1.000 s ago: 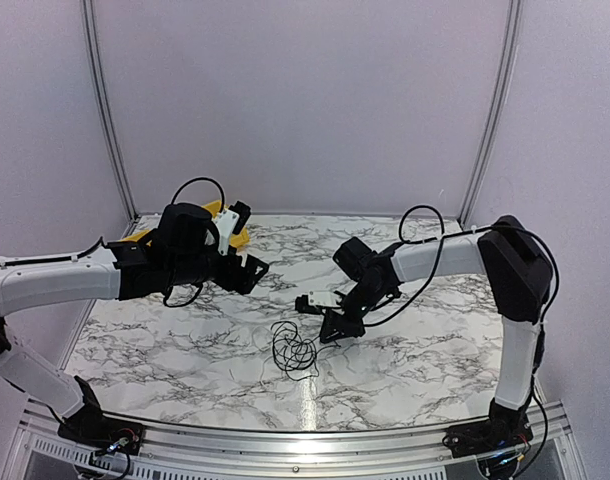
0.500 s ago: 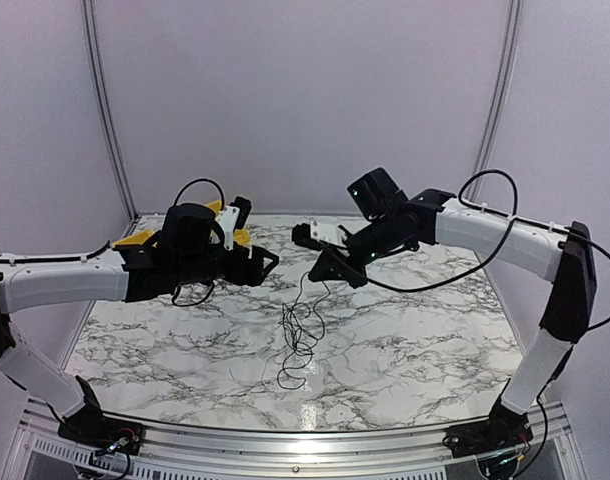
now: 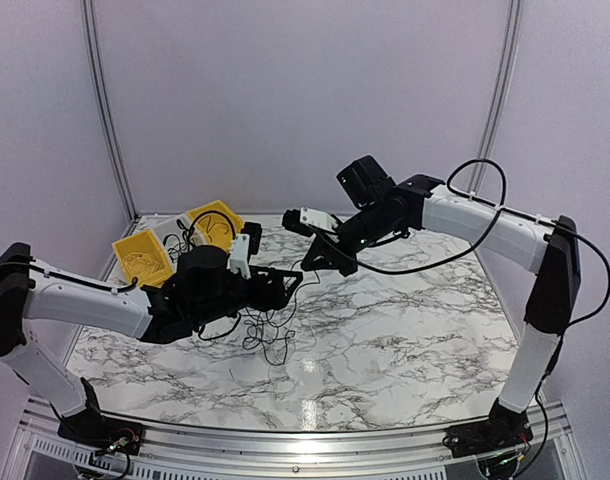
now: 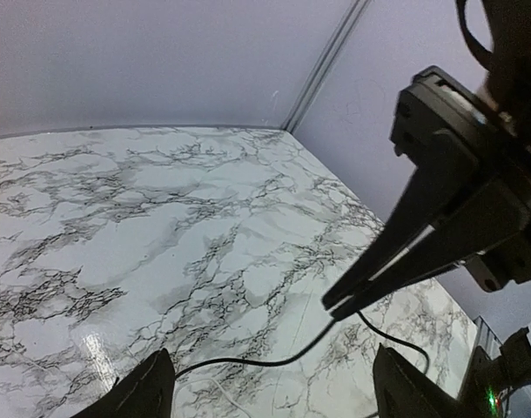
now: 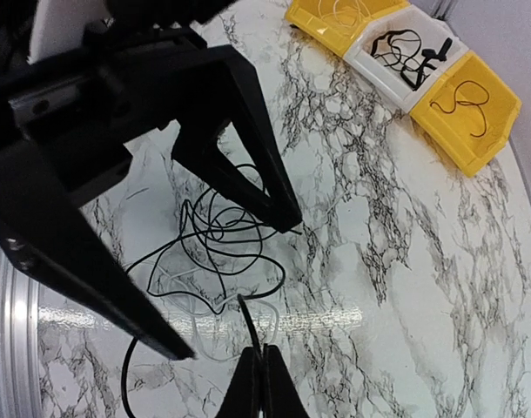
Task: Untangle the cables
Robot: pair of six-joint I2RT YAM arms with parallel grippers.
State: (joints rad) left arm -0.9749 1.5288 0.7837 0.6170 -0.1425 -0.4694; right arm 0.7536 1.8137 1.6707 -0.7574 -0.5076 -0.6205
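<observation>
my right pincer (image 5: 260, 355) pinches one strand of the cables (image 5: 220, 233) above the marble table (image 5: 405, 287); my left pincer (image 4: 271, 370) gapes wide near it.

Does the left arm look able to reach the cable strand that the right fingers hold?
Probably yes: the left fingers stand open either side of the strand, below the shut right fingers; nothing lies between.
</observation>
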